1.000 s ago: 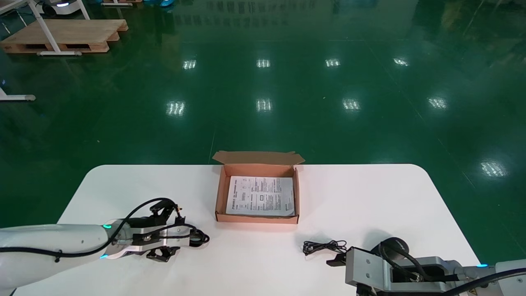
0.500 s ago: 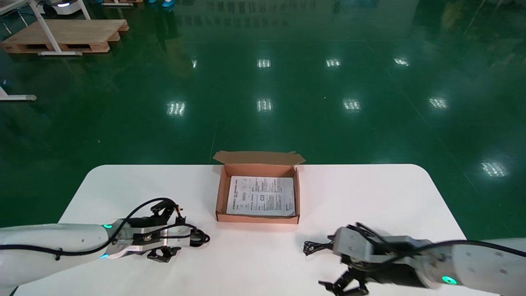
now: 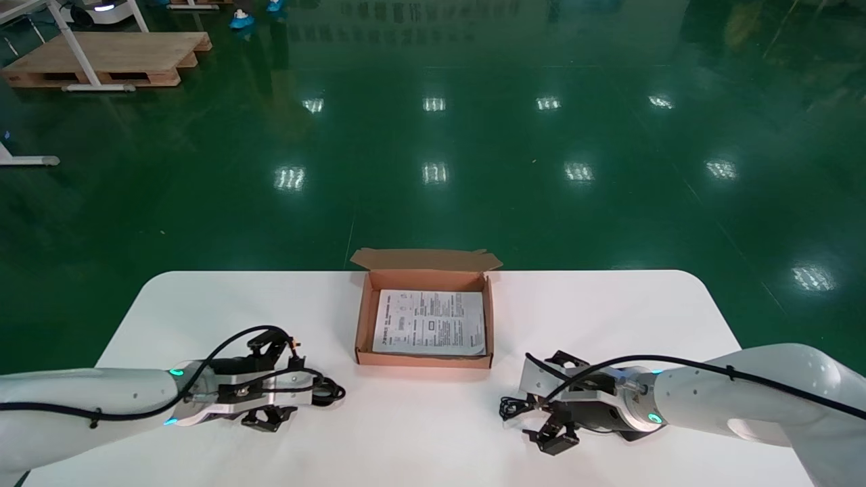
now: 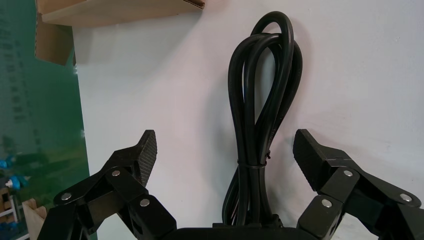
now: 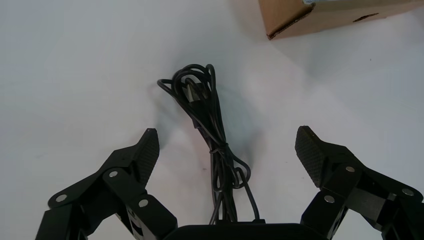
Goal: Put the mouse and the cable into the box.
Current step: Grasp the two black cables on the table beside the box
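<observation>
Box (image 3: 363, 318) sits open at the far middle of the surface (image 3: 609, 318), lid flap folded back. A printed sheet (image 3: 429, 323) lies flat on its floor and nothing else is in it, so I'd say both items are left to load.

Left gripper (image 3: 292, 385) lies low over the surface on its own side of the box. Jaws are spread wide and straddle a thick black cable (image 3: 329, 391), a tied bundle with its loop end pointing toward the box. My read is that it's lined up to pinch near the tie, where the strands are held together.

Right gripper (image 3: 548, 402) has the same pose on the other side. Its jaws are spread around a thin black cable (image 3: 513, 407), loosely tangled, near the box's front corner.

No pad touches either cable as far as I can tell.

Mouse: can't find it in any view; it may be hidden behind the right arm.
</observation>
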Tool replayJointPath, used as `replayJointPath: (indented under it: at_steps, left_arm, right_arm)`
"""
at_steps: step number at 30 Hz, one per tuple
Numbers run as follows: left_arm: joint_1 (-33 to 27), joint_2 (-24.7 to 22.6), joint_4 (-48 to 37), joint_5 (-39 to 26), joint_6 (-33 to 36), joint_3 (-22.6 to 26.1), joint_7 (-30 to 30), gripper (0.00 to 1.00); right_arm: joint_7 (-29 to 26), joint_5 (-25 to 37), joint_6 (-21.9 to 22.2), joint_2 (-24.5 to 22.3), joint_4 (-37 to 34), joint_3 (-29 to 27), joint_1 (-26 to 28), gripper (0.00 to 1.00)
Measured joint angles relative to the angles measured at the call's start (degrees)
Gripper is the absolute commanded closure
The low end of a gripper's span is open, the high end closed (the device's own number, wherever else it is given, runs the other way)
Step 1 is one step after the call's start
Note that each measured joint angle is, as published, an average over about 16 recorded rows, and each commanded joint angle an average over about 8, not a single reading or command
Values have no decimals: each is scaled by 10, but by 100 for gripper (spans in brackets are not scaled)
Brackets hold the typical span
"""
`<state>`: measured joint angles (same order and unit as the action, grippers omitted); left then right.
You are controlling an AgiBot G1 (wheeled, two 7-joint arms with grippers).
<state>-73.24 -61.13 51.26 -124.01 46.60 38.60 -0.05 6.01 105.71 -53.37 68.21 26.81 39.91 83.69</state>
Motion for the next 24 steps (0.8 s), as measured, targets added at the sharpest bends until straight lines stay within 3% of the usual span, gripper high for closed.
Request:
replayJointPath:
  at_steps: [1,2,4,5,9,10,11,13,24]
  left_arm:
    - [0,0,0,0,0,0,0,0]
    - [0,0,0,0,0,0,0,0]
    - [0,0,0,0,0,0,0,5]
    - [0,0,0,0,0,0,0,14]
    - [0,0,-1,0,0,0,0,64]
    - [0,0,-1,0,0,0,0,76]
    - [0,0,-1,1,0,0,0,89]
    - [0,0,-1,1,0,0,0,100]
    - [0,0,-1,1,0,0,0,100]
  right_arm:
    - [5,0,3,4,-11,0,4,0]
    - [10,0,5,7,-20,0,7,7]
    - [19,-1,7,12,-34,-1,12,32]
    - [23,-1,7,13,-40,-1,14,45]
    - [33,-3,7,17,-53,-1,19,95]
    - [35,-3,6,17,-55,-1,20,100]
    - [35,-3,7,17,-56,-1,20,100]
    - [36,-3,7,17,-57,-1,21,100]
    - [32,-3,5,15,-48,-1,17,100]
